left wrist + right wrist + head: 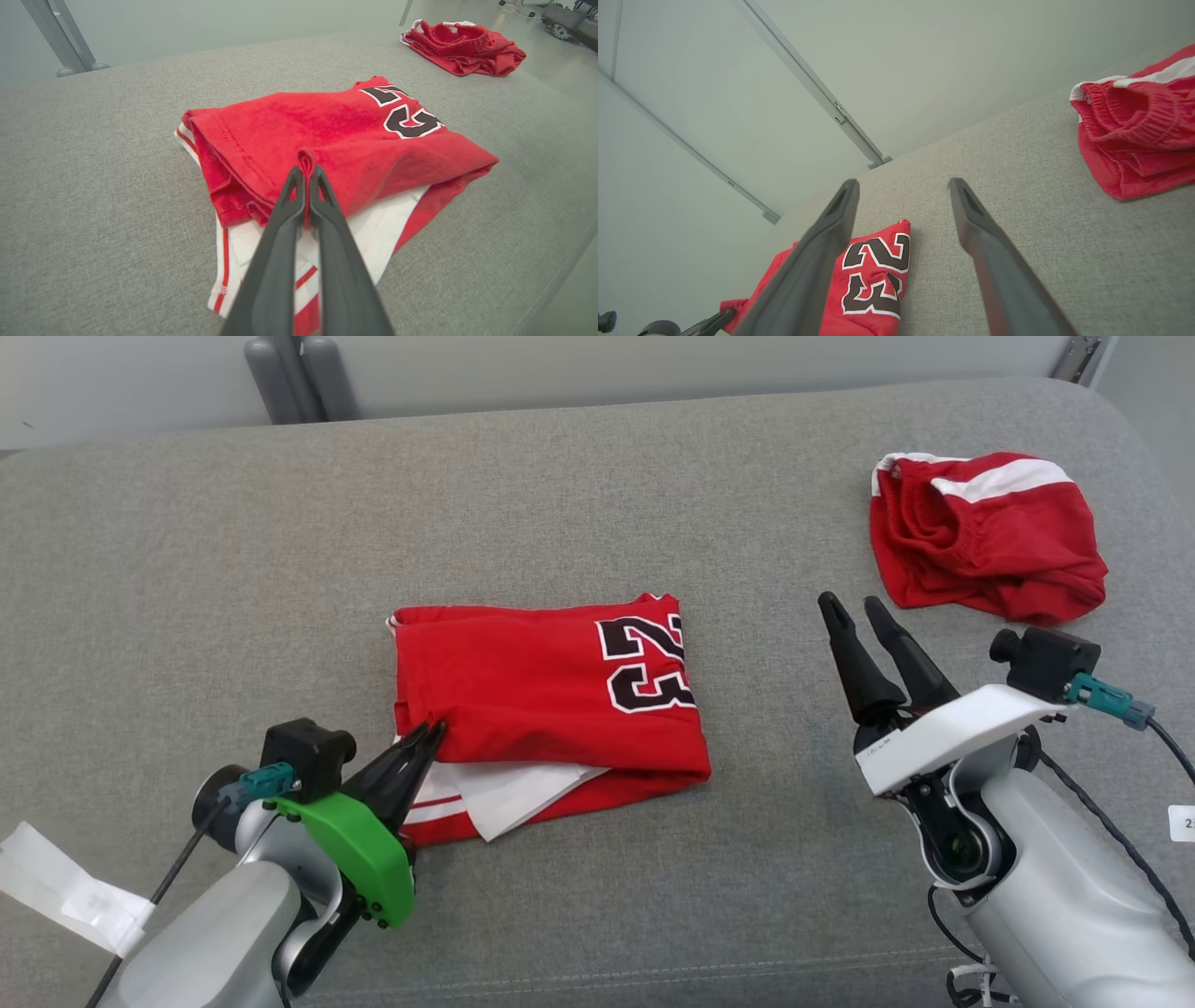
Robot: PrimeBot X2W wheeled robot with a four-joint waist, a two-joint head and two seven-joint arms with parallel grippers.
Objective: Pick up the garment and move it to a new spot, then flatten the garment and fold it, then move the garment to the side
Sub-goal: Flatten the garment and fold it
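Red cloth: a small raised pinch of it is caught between the tips of the left pincer (432, 732), whose two dark fingers are clenched on the near-left edge of the garment (546, 695). The left wrist view confirms this: the fingertips meet and a little ridge of fabric stands up between them. The grip is on the top red layer, just above a white layer (512, 791) with red stripes that sticks out at the near side.

Garment: folded into a rough rectangle, lying near the middle of the grey woven worktop (187, 569). A black number 23 (646, 663), outlined in white, sits on its right end, turned sideways. The near-right corner comes to a point.

Right pincer (850, 607): released, fingers spread, nothing between them. It is to the right of the garment and apart from it, tips pointing toward the far side. In the right wrist view, bare worktop shows through the gap between the two fingers.

Far right: red shorts (980, 537), crumpled, with a white band along the far side. They are well apart from the garment and just beyond the right pincer's tips.

Far edge, left of centre: two grey upright posts (299, 378) behind the worktop.
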